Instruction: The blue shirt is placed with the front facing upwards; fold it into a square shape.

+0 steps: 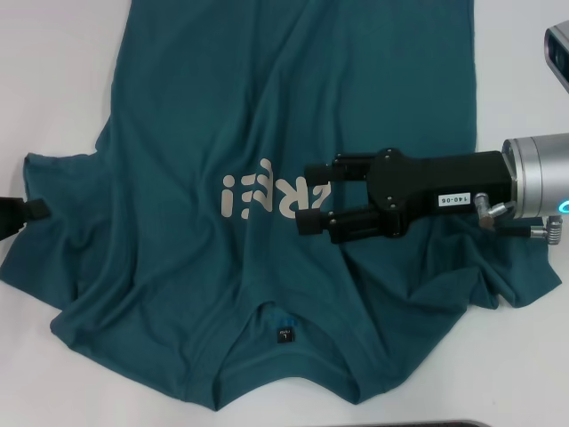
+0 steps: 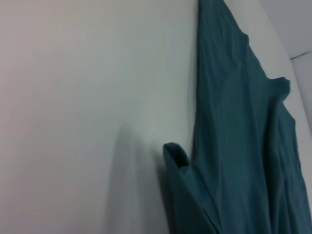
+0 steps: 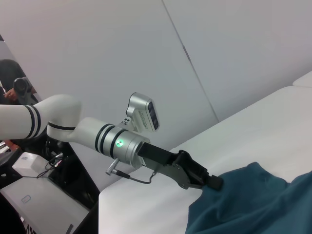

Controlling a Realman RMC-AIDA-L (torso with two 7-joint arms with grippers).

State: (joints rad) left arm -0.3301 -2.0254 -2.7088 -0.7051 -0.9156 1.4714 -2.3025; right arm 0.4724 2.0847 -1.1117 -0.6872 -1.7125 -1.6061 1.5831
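Observation:
The blue shirt (image 1: 267, 116) lies spread front-up on the white table (image 1: 53, 71), its collar and dark tag (image 1: 284, 334) on the side nearest me and the pale lettering (image 1: 267, 194) on the chest. My right gripper (image 1: 313, 197) hovers over the right end of the lettering, its two black fingers open with nothing between them. At the far left, my left gripper (image 1: 31, 212) sits at the edge of the left sleeve (image 1: 53, 178). The right wrist view shows that gripper (image 3: 214, 182) shut on the sleeve's edge (image 3: 229, 183). In the left wrist view the sleeve corner (image 2: 175, 155) stands raised off the table.
Bare white table (image 2: 73, 97) stretches left of the shirt. Wrinkles bunch the cloth (image 1: 471, 267) under the right arm. A dark strip (image 1: 418, 424) runs along the near table edge. Beyond the table's left side stand a person (image 3: 14, 83) and equipment (image 3: 29, 195).

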